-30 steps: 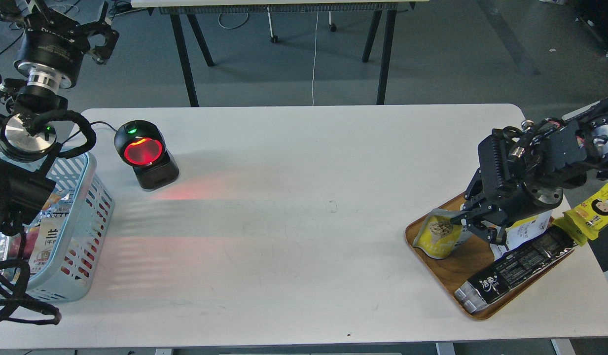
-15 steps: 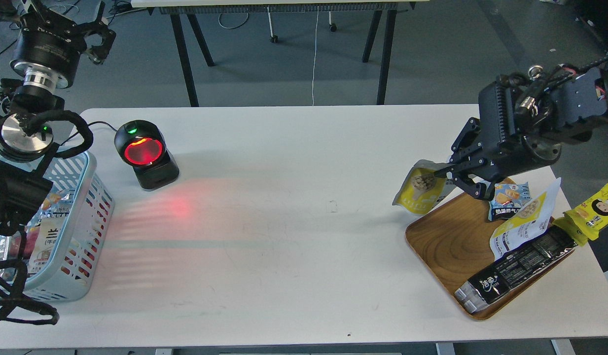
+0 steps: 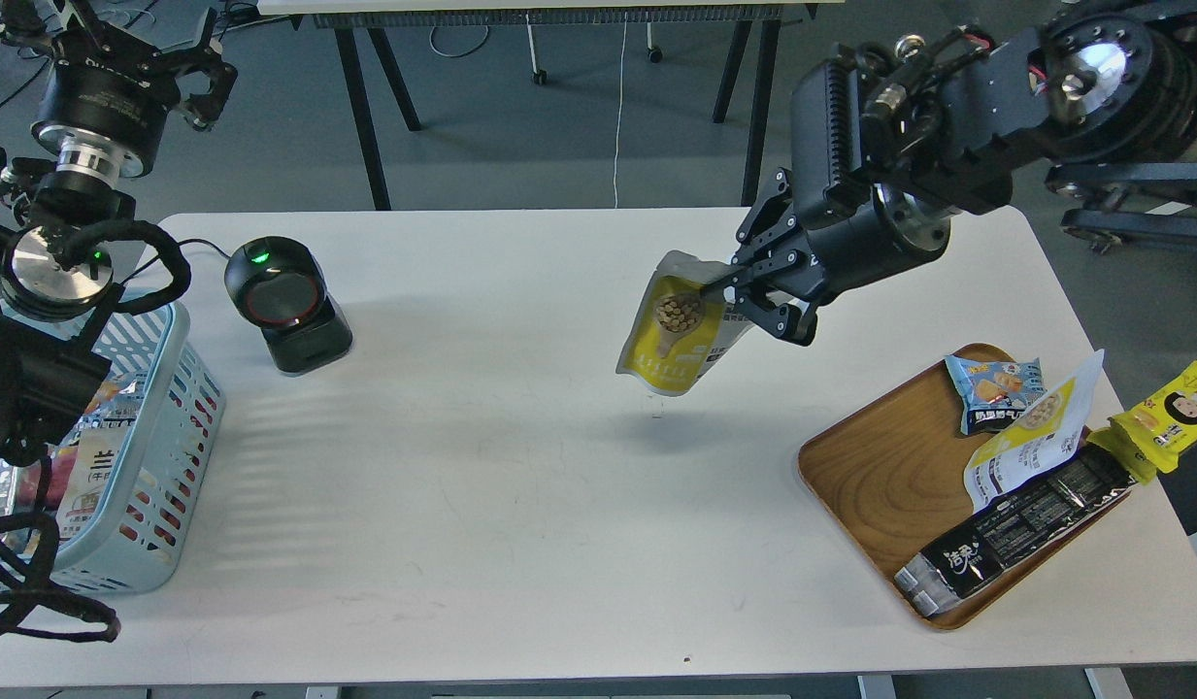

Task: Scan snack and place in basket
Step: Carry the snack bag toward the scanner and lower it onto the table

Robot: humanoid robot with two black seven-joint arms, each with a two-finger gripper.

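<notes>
1. Right gripper point(image 3: 744, 291) clamped on the snack point(image 3: 678, 330), held above the table point(image 3: 520, 456) mid-span.
2. Basket point(image 3: 156, 456) at far left, beside the scanner point(image 3: 285, 303).
3. Left gripper point(image 3: 185, 78) raised; fingers apart.

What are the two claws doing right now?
Right claw: closed, holding the snack above the table.
Left claw: holds nothing; open.

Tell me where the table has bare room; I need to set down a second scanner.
The widest bare patch is the table middle and front, between the basket on the left and the wooden tray on the right. The back strip behind the held snack is bare too. It is crowded on the tray, and around the scanner beside the basket.
</notes>
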